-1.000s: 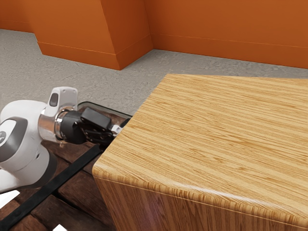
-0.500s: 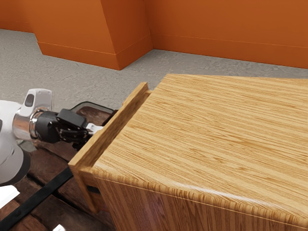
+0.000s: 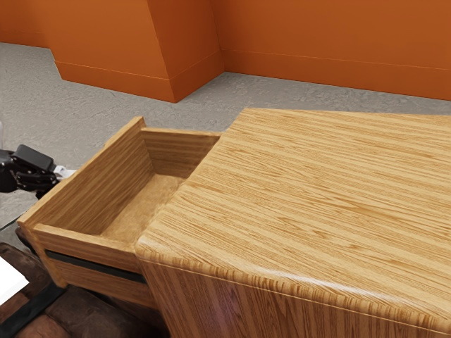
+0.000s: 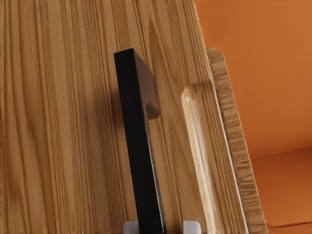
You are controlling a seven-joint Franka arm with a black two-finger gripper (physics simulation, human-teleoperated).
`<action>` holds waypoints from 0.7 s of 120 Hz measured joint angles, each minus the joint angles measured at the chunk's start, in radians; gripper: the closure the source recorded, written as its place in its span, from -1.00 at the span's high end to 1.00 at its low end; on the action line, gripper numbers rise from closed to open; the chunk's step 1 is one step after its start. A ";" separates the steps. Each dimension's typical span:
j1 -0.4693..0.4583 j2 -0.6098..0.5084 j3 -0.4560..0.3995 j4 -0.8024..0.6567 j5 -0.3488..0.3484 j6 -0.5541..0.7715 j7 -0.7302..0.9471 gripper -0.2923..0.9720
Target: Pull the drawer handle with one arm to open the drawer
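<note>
Tool [image 3: 59,172] partly beyond exterior view's left edge

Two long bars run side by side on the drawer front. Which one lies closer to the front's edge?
The wood-coloured bar, right beside the edge; the black handle sits further in.

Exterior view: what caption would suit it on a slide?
The drawer of a wooden cabinet stands wide open, with the black gripper at its front.

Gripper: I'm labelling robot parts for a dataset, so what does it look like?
The gripper is matte black, blocky and angular, built from several hard-edged segments. Its jaws end in pale grey-white tips, which appear as two small light squares in the wrist view.
</note>
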 joint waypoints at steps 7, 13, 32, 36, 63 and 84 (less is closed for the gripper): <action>0.007 0.000 0.007 0.022 0.009 -0.031 0.003 -0.67; 0.012 0.000 0.009 0.039 0.020 -0.055 0.007 -0.58; 0.023 0.000 -0.027 0.170 0.080 -0.130 0.022 -0.02; 0.028 0.001 -0.052 0.206 0.091 -0.151 0.024 0.06; 0.093 0.899 -0.460 0.746 0.429 -0.548 0.026 0.38; 0.195 1.106 -0.586 0.818 0.393 -0.701 -0.002 0.48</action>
